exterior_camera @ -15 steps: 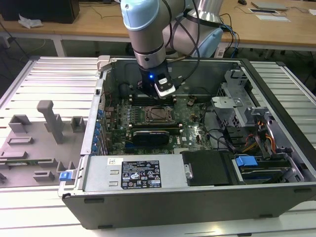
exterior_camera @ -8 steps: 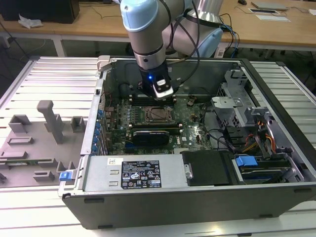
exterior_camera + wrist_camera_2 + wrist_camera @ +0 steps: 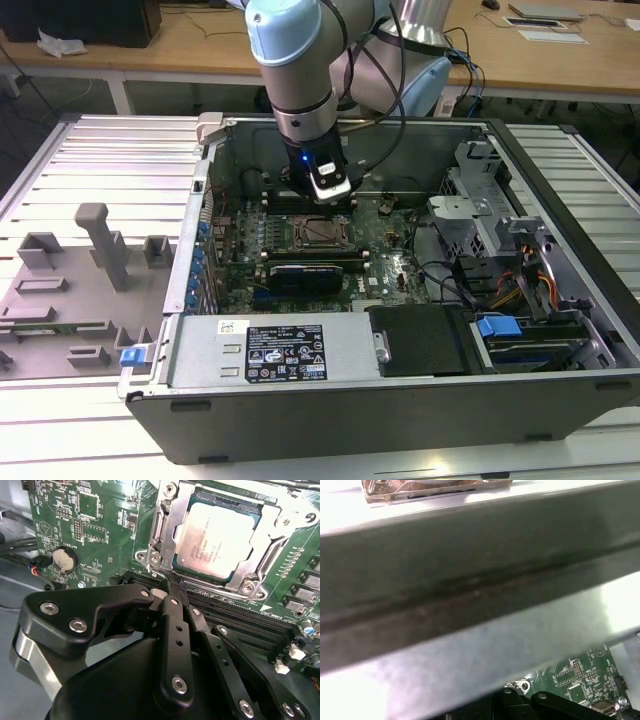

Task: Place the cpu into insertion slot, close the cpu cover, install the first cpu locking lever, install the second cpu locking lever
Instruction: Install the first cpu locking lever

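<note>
Exterior view, case: open computer case [image 3: 400, 420] lies on a slatted table [image 3: 90, 150], its walls ringing the green board [image 3: 390, 245]
Arm: arm [image 3: 295, 60] reaches down inside the case, close to the far wall
First wrist view, wall: grey case edge [image 3: 470, 595] runs across just beside the camera
Gripper: gripper [image 3: 170, 586] hangs over the memory slots [image 3: 240, 615], just beside the socket's rim; fingers pressed together, nothing between them
Insertion slot: insertion slot [image 3: 150, 557] has open board toward the coin cell [image 3: 64, 559]
Cpu cover: cpu cover [image 3: 270, 530] lies flat, framing the chip
Cpu: cpu [image 3: 215, 537] sits in the slot, its top showing through the window
</note>
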`<state>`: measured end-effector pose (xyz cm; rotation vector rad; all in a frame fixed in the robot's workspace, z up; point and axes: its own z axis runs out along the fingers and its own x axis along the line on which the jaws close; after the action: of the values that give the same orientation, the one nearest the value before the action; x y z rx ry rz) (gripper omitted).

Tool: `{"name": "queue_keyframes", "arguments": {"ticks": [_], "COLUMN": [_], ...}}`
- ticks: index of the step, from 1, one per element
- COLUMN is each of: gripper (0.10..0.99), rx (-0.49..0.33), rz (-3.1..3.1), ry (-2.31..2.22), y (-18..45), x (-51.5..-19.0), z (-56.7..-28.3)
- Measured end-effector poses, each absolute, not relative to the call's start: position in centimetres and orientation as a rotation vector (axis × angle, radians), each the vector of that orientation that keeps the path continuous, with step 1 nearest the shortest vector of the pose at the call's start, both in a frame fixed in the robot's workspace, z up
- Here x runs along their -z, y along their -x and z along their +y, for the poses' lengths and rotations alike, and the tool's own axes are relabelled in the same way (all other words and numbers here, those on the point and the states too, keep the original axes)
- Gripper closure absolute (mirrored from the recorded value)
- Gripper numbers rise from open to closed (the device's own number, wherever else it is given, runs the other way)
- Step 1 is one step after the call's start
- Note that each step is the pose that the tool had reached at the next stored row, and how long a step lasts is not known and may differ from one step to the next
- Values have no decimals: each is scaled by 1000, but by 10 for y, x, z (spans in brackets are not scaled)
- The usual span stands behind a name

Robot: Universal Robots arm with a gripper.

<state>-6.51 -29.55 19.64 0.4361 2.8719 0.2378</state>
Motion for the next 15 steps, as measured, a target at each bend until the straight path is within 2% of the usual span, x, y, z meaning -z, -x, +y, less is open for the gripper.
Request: {"name": "queue_keyframes", "arguments": {"ticks": [15], "gripper": [980], "rx": [-219], "rz": [2870], "ry": [-441], "y": [65], "x": [-216], "z": [-297]}}
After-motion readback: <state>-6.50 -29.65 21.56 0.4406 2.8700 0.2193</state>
